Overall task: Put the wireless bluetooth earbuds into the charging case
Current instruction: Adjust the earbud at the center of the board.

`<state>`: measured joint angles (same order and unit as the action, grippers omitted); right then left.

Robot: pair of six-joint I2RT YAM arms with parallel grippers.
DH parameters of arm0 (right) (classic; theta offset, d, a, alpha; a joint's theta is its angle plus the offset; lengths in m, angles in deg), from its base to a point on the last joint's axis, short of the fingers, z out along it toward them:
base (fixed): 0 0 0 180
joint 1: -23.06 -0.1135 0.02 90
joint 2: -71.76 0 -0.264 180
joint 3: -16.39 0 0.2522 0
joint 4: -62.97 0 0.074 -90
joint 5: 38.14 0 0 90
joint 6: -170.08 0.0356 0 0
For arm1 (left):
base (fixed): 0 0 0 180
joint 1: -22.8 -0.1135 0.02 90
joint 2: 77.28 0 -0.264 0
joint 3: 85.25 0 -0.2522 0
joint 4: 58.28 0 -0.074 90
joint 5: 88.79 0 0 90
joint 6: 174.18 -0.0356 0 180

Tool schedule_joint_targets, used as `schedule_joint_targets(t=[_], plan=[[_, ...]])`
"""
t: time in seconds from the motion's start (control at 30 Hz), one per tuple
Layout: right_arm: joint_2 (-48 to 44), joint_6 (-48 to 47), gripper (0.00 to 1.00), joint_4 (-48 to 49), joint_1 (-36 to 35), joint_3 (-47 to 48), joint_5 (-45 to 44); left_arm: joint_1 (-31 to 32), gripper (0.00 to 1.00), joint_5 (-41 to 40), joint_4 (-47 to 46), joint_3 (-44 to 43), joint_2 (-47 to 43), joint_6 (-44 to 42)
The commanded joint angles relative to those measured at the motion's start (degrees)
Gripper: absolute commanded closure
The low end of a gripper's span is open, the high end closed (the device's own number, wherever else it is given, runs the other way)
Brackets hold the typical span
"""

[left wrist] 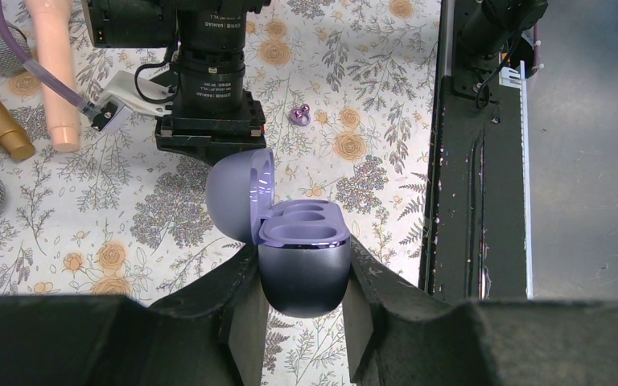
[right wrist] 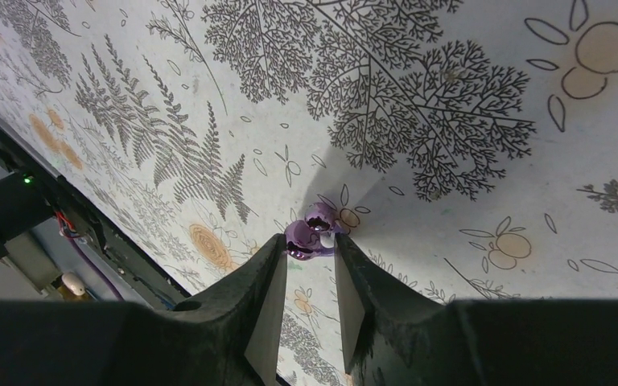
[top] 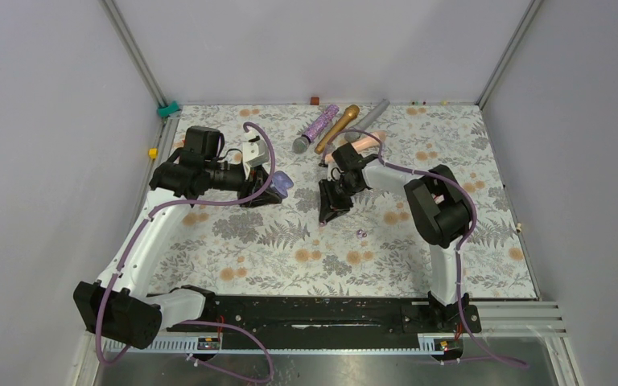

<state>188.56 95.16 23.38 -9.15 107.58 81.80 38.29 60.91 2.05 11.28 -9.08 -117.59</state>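
Note:
My left gripper point(top: 262, 195) point(left wrist: 302, 269) is shut on a dark purple oval charging case point(top: 280, 184) point(left wrist: 302, 273) and holds it upright above the mat. Its lid point(left wrist: 237, 193) is open and the lilac sockets look empty. My right gripper point(top: 331, 211) point(right wrist: 312, 243) is part open, with a glossy purple earbud point(right wrist: 309, 239) at the fingertips close to the mat. A second purple earbud point(top: 361, 233) point(left wrist: 299, 115) lies loose on the mat to the right of my right gripper. The black earbuds are out of view.
Several microphones lie at the back of the floral mat point(top: 290, 257): glittery purple point(top: 316, 127), gold point(top: 336, 127), grey point(top: 368, 121) and peach point(left wrist: 55, 72). The black base rail point(top: 314, 314) runs along the near edge. Grey walls enclose the mat.

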Motion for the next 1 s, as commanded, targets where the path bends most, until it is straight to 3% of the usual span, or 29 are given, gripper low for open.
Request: schedule_joint_targets(t=[0.0,0.33,0.57,0.97], plan=[[0.63,1.9,0.64,1.68,0.22,0.03,3.11,-0.28,1.0,0.9,-2.25,0.32,-1.84,-1.08],[-7.14,-3.1,0.67,0.01,2.41,-2.48,-1.17,-0.41,1.0,0.86,-2.22,0.36,-2.08,-0.97],[-5.84,-4.4,0.67,-0.82,1.38,-4.67,2.6,-0.39,1.0,0.75,-2.31,0.28,-1.93,-1.02],[-3.37,-3.54,0.67,-0.69,-3.13,-3.61,-1.31,-0.37,1.0,0.17,-2.27,0.43,-2.69,-1.17]])
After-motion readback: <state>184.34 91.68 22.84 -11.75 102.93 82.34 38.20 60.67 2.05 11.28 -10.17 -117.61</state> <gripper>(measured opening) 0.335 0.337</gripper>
